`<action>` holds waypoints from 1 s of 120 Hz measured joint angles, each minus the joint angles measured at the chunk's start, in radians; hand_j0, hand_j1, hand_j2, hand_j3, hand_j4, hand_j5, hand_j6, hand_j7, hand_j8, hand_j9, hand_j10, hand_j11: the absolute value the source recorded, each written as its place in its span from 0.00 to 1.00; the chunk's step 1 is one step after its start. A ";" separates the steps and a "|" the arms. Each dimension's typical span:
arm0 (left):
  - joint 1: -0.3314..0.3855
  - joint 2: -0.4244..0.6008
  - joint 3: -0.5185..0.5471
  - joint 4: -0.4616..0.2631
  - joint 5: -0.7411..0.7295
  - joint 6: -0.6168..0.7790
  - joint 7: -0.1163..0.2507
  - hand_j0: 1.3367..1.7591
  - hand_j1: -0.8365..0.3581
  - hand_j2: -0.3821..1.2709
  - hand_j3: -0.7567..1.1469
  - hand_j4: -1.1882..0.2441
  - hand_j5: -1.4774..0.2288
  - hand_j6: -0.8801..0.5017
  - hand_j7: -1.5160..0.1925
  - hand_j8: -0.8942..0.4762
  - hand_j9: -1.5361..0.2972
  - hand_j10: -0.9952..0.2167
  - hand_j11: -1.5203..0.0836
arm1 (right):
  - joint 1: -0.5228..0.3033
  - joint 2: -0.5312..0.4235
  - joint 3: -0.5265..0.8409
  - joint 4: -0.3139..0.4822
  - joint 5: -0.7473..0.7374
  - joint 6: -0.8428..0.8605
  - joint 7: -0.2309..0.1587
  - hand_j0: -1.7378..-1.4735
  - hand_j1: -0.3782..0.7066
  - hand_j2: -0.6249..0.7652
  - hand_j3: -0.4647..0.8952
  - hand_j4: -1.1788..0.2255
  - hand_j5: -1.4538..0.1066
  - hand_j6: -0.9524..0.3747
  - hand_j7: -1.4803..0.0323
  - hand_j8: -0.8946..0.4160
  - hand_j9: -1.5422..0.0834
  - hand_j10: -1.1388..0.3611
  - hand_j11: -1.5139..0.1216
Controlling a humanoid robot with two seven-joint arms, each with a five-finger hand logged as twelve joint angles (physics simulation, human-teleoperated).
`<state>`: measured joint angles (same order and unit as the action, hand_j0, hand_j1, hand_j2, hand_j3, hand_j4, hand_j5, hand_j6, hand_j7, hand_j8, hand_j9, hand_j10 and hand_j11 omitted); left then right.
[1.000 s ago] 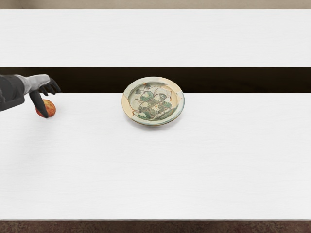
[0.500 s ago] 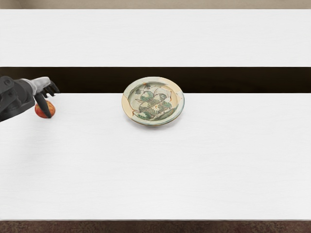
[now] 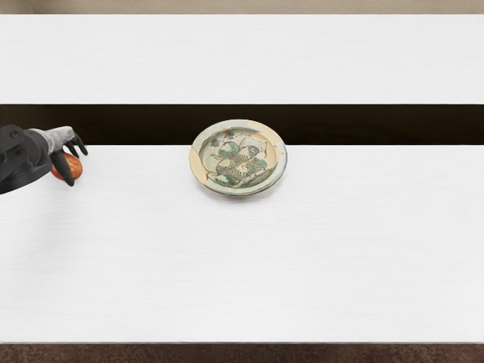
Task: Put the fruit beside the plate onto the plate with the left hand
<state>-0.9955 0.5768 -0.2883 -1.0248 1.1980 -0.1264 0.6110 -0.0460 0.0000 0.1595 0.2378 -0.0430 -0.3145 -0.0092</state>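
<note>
A small red-orange fruit (image 3: 73, 164) lies on the white table near its far left, well to the left of the plate. My left hand (image 3: 68, 157) comes in from the left edge and sits over the fruit, covering most of it. Its dark thumb (image 3: 65, 172) lies across the fruit's near side, its other fingers (image 3: 76, 144) curl over the far side, and the fruit still rests on the table. The patterned plate (image 3: 200, 168), cream-rimmed with a green and brown design, stands at the table's far edge near the middle with nothing on it.
A dark gap (image 3: 340, 125) runs behind the table's far edge, with a second white surface (image 3: 242, 60) beyond it. The plate touches that far edge. The table's front edge runs along the bottom of the picture.
My left hand has drawn back to the left and lowered onto the fruit, its fingers curling in. More of the fruit is now hidden. The plate has not moved.
</note>
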 joint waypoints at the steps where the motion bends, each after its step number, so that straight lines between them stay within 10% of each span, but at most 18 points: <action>1: 0.000 0.000 0.000 0.000 0.000 0.000 0.000 0.76 0.52 0.32 0.40 0.51 0.51 0.31 0.53 0.32 0.51 0.45 0.57 | 0.000 0.000 0.000 0.000 0.000 0.000 0.000 0.30 0.03 0.45 0.34 0.84 0.93 0.72 0.98 0.68 0.95 0.76 0.93; 31: -0.002 0.000 0.002 0.000 -0.006 -0.006 0.000 0.75 0.46 0.35 0.40 0.42 0.40 0.30 0.43 0.34 0.41 0.33 0.46 | 0.000 0.000 0.000 0.000 0.000 0.000 0.000 0.30 0.03 0.45 0.34 0.84 0.93 0.72 0.98 0.68 0.95 0.76 0.93; 120: -0.163 -0.131 -0.034 -0.030 -0.196 -0.011 0.001 0.73 0.36 0.43 0.40 0.31 0.17 0.47 0.23 0.50 0.24 0.48 0.27 | 0.000 0.000 0.000 0.000 0.000 0.000 0.000 0.30 0.03 0.45 0.34 0.84 0.93 0.72 0.98 0.68 0.95 0.76 0.93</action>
<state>-1.1581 0.4462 -0.3218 -1.0545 1.0021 -0.1377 0.6117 -0.0460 0.0000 0.1595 0.2378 -0.0430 -0.3145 -0.0092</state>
